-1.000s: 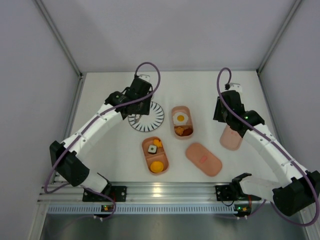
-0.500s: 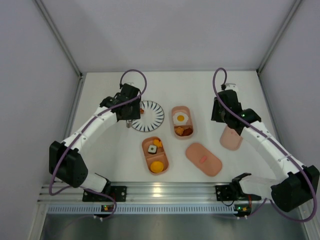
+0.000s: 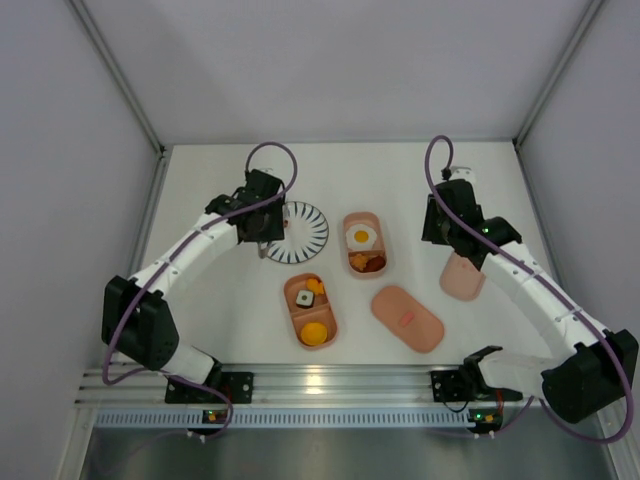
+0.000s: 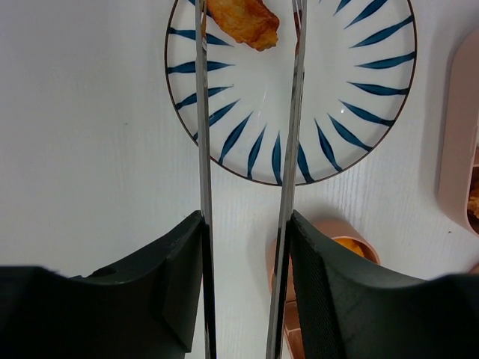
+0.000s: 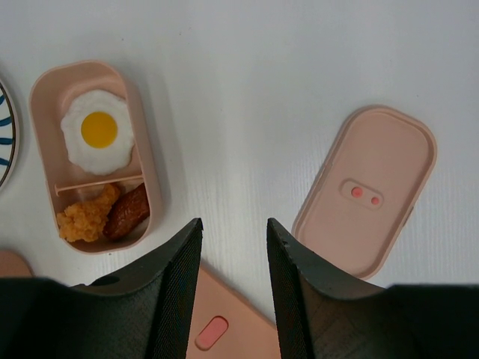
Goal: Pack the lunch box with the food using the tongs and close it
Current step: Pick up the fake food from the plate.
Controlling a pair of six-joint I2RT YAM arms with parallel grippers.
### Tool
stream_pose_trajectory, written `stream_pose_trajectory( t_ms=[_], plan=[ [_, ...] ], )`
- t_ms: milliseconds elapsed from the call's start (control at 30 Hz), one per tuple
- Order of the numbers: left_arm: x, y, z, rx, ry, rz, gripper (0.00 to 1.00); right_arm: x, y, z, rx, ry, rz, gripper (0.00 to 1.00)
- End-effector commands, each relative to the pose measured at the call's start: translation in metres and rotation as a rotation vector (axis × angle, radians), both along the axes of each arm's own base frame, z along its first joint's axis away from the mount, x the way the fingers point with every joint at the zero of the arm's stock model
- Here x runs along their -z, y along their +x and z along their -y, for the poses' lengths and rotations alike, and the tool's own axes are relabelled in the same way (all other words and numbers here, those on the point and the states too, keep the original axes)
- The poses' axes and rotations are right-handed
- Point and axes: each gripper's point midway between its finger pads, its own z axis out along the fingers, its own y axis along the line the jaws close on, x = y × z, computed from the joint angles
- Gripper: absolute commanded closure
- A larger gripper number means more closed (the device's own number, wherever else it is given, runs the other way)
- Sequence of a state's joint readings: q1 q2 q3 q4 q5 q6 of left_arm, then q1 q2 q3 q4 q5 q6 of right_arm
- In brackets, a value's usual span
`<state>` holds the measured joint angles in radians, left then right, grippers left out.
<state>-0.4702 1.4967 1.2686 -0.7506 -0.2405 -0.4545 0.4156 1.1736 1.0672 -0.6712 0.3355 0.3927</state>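
Note:
My left gripper (image 4: 245, 217) is shut on the silvery tongs (image 4: 203, 149), one thin arm against each finger pad. The tongs reach over the striped plate (image 4: 359, 112), where a golden fried piece of food (image 4: 243, 21) lies between their spread arms. One lunch box tray (image 5: 150, 172) holds a fried egg (image 5: 97, 131), a nugget (image 5: 86, 217) and a brown sausage (image 5: 129, 211). The nearer tray (image 3: 288, 310) holds orange pieces and a dark one. My right gripper (image 5: 233, 224) hangs open and empty above the table, between that tray and the two lids.
A lid with one red mark (image 3: 407, 318) lies near the front. A lid with two red spots (image 5: 374, 191) lies to the right, partly under my right arm. Grey walls enclose the white table on three sides.
My left arm drew back left off the plate's far side with the tongs, then edged right again. The right arm shifted slightly left and its gripper stayed open.

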Motion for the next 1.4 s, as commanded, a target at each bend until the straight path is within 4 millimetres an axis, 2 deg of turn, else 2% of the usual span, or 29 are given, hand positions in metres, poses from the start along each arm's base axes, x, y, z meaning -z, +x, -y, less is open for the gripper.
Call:
stream_pose_trajectory(
  t_ms=[0,433,700,1167,1367],
  plan=[
    [-0.003,0.005,0.006,-0.015,-0.045,0.039,0.49,-0.014,0.011,-0.001,0.000,0.021,0.068,0.60],
    [0.015,-0.002,0.004,-0.020,-0.040,-0.002,0.49,-0.011,0.009,-0.001,-0.002,0.024,0.064,0.60],
    [0.018,-0.001,0.002,-0.028,-0.027,-0.004,0.48,-0.008,0.009,-0.002,-0.003,0.024,0.061,0.60],
    [0.033,0.001,0.007,-0.020,-0.024,-0.043,0.48,-0.008,0.009,-0.001,-0.005,0.018,0.065,0.60],
    [0.031,0.002,0.009,-0.013,-0.029,-0.041,0.50,-0.010,0.008,0.000,-0.005,0.019,0.067,0.60]
  ],
)
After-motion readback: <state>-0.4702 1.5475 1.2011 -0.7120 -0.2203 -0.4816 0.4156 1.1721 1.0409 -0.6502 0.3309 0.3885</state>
